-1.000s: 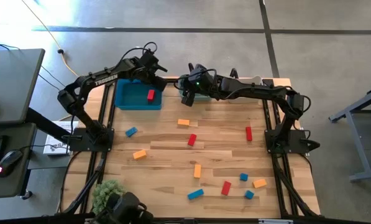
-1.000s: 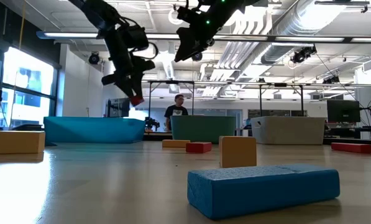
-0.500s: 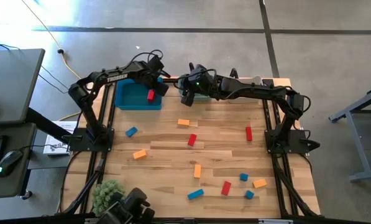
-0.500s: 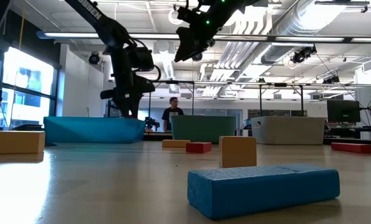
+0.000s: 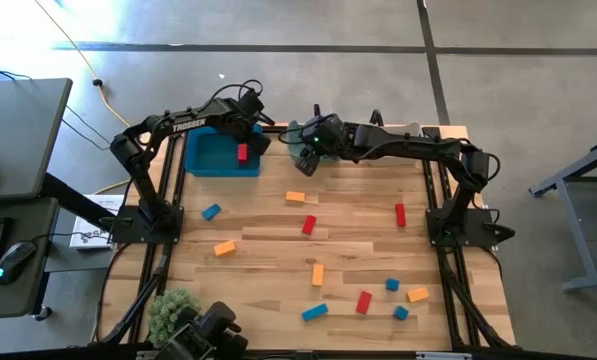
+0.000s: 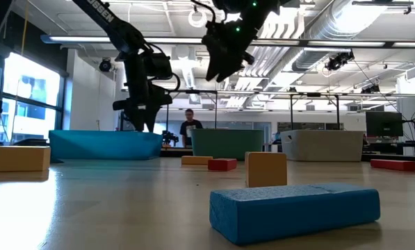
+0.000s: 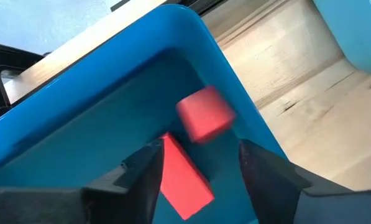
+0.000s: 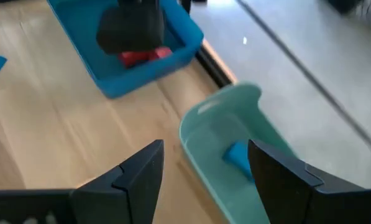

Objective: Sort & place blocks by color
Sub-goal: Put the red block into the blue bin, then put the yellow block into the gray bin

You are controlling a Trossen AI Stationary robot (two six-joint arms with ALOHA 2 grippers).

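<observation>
Left gripper (image 7: 197, 163) over the blue bin (image 7: 79, 118), fingers spread, two red blocks (image 7: 204, 115) inside, unheld. Right gripper (image 8: 204, 163) spread, empty, above the teal bin (image 8: 235, 134).

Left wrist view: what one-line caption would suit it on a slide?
Left tool open above the blue bin, two red blocks below it inside the bin.

Wooden table (image 5: 278, 250) carries blue bin (image 5: 203, 160), teal bin (image 8: 235, 155), scattered red, blue, orange blocks (image 5: 308, 225)
</observation>
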